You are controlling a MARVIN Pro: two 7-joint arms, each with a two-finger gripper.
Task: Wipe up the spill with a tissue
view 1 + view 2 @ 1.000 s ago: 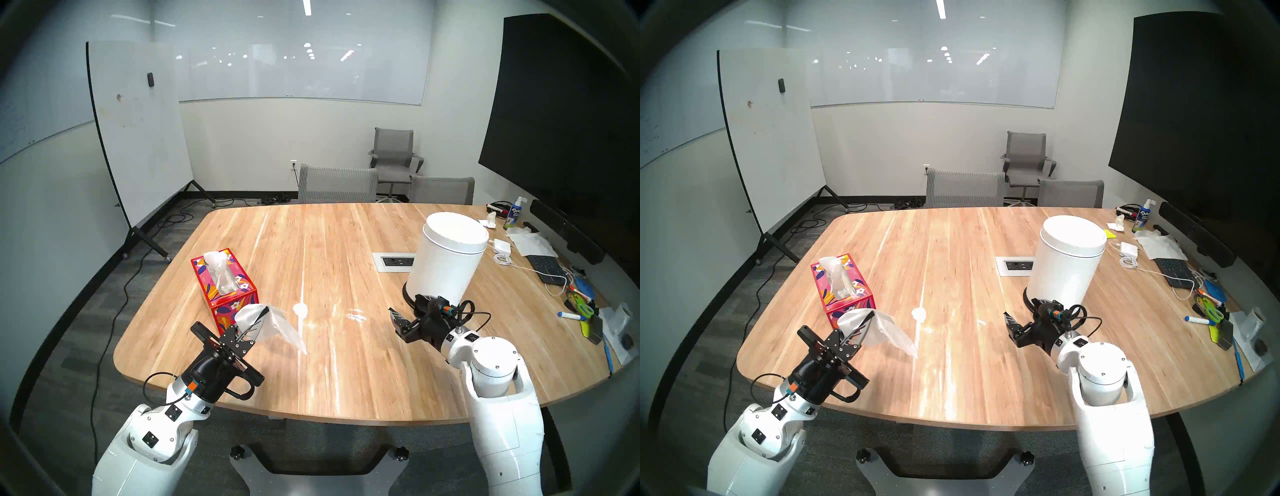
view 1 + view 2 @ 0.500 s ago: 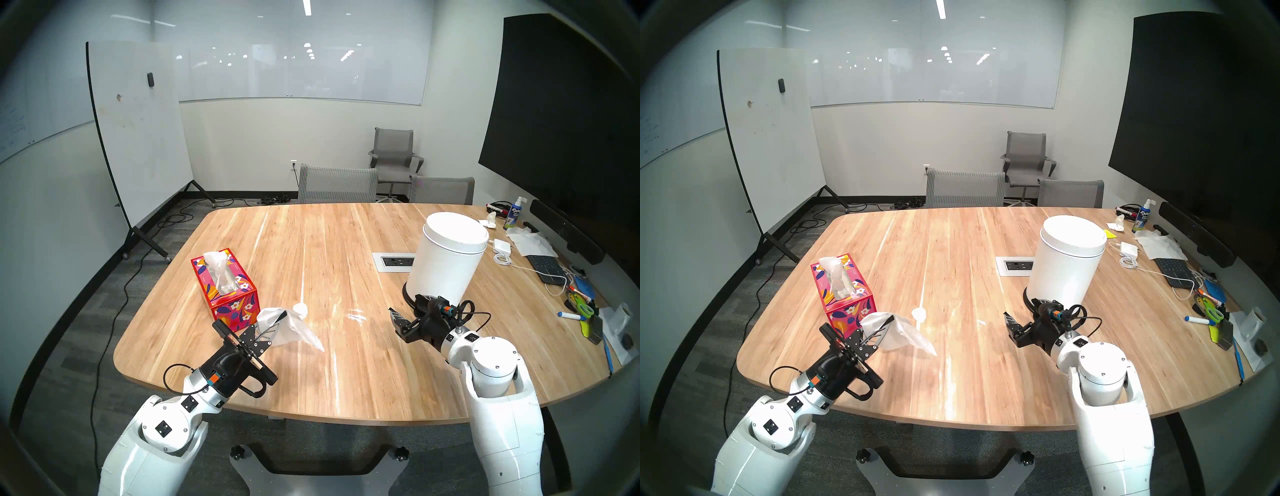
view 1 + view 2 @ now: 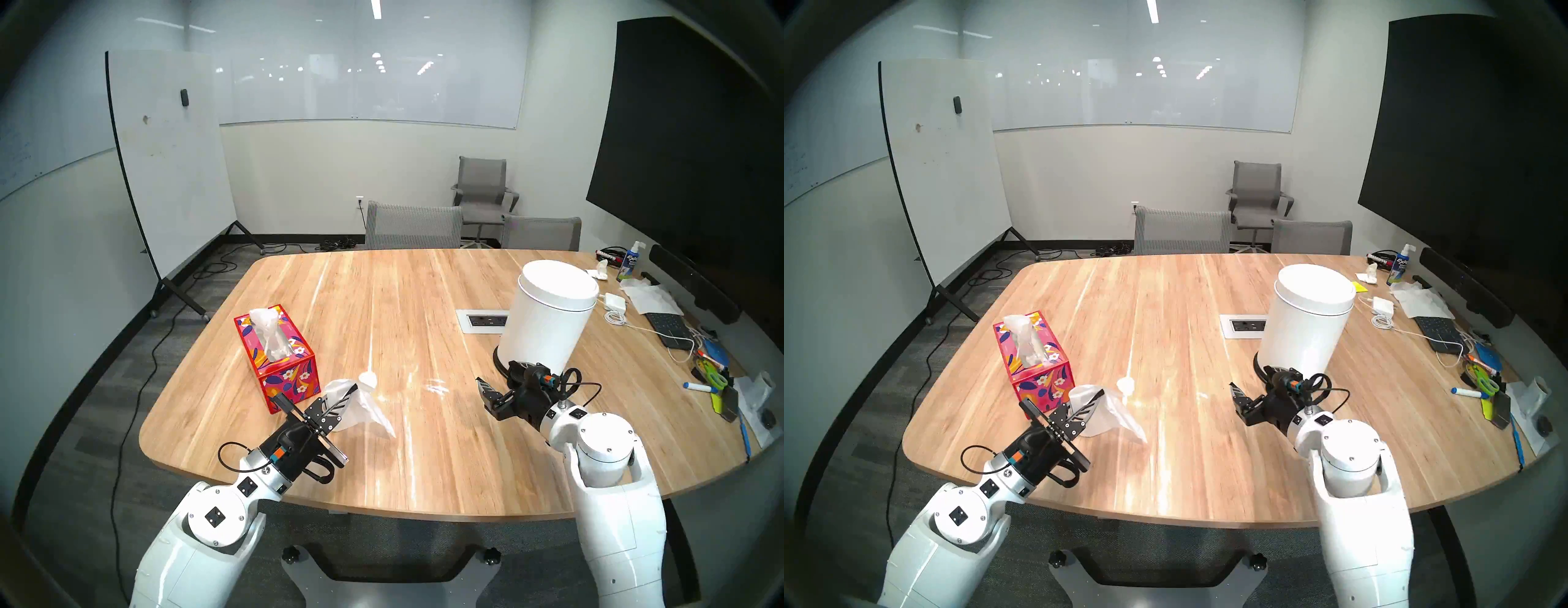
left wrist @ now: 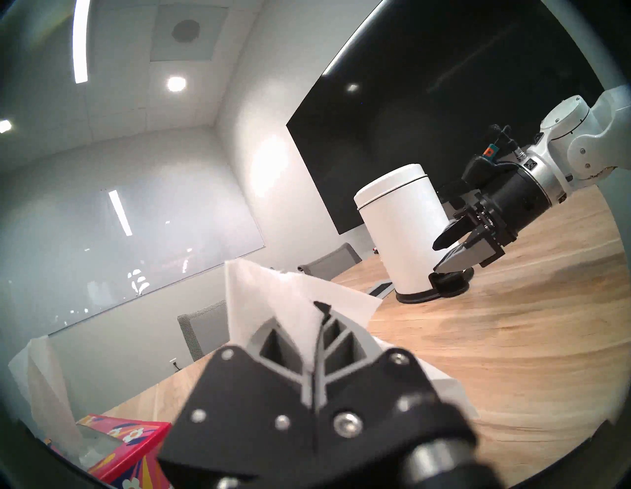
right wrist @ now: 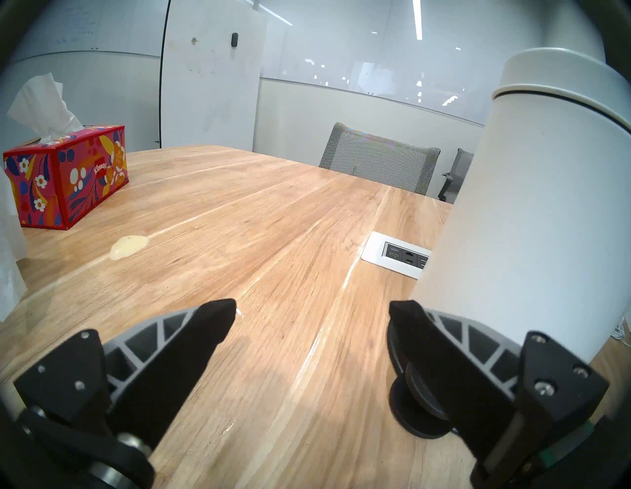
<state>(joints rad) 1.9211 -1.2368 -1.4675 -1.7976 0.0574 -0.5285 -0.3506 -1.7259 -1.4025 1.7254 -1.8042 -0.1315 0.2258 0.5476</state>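
Head stereo left: my left hand (image 3: pixel 345 392) is clamped on the tissue (image 3: pixel 360 409), carrying it above the bench (image 3: pixel 424 467), sheet draped off the fingers and trailing right and toward me. Step in hand, as I read it: tissue is out of the tissue box (image 3: pixel 275 350), transit to the spill (image 3: pixel 367 378). Whitish puddle sits just beyond the hanging sheet, near the box; a second glossy patch (image 3: pixel 436 387) lies further right, between my two hands. Right wrist view shows the puddle as a creamy, glossy, roundish blob (image 5: pixel 129 246) on the wood. Next move needs me to lower the tissue flat onto the puddle, then drag through it; only a pinch holds the thin wrinkled sheet, so it may fold or slip. My right hand (image 3: pixel 488 397) is spread wide, empty, beside the white bin (image 3: pixel 547 316)
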